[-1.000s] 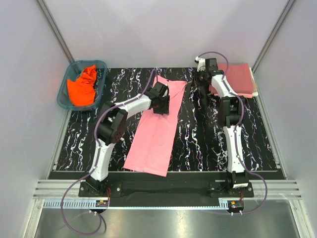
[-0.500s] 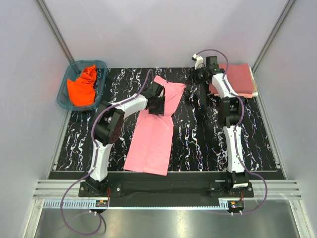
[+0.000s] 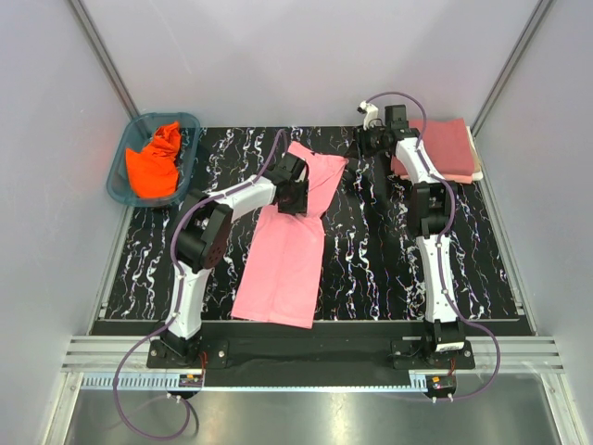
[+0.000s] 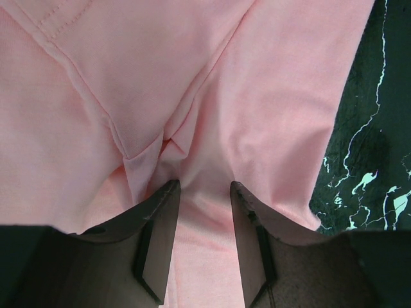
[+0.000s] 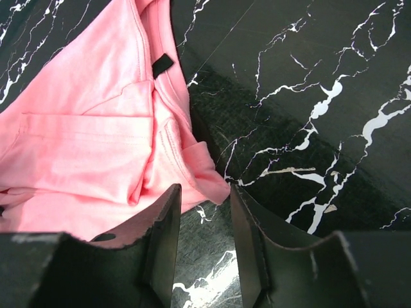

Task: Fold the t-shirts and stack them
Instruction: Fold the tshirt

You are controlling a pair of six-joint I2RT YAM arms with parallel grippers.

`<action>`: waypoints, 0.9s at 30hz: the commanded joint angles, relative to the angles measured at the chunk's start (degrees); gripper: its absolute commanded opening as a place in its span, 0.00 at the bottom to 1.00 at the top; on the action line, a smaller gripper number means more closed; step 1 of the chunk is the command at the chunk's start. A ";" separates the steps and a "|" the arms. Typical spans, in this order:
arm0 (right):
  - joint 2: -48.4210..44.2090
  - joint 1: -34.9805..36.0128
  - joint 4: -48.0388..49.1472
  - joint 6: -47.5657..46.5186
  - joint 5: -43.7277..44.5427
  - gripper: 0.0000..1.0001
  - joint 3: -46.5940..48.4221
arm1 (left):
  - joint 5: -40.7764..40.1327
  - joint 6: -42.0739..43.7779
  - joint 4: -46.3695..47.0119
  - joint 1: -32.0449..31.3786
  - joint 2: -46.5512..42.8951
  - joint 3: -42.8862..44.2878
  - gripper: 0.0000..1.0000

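Both part-open: left pincer (image 4: pixel 200 192) astride a crease of the light pink t-shirt (image 4: pixel 270 96), right pincer (image 5: pixel 204 196) empty.

Robot lab test cell, not a home. Plain pale wall panels (image 3: pixel 306 56) framed by aluminium struts (image 3: pixel 100 56). Black marble-print tabletop (image 3: pixel 482 260). Left arm (image 3: pixel 190 278) and right arm (image 3: pixel 435 269) bolted to a slotted aluminium rail (image 3: pixel 306 357) at the near edge, purple cables (image 3: pixel 118 399) looping off the bases. Teal plastic basket (image 3: pixel 119 181) far left.
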 commanded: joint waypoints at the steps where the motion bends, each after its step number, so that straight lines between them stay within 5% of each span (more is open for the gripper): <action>1: 0.06 -0.31 -0.31 -2.15 -1.86 0.44 1.77 | -2.31 1.42 -3.05 0.52 0.75 -1.48 0.44; 17: 4.72 -0.22 0.47 5.76 9.83 0.27 10.30 | 6.21 -0.96 0.20 0.44 3.74 2.12 0.44; 27: 2.62 -0.22 4.61 17.75 18.70 0.27 12.50 | 10.78 -2.53 1.52 0.53 9.97 10.38 0.45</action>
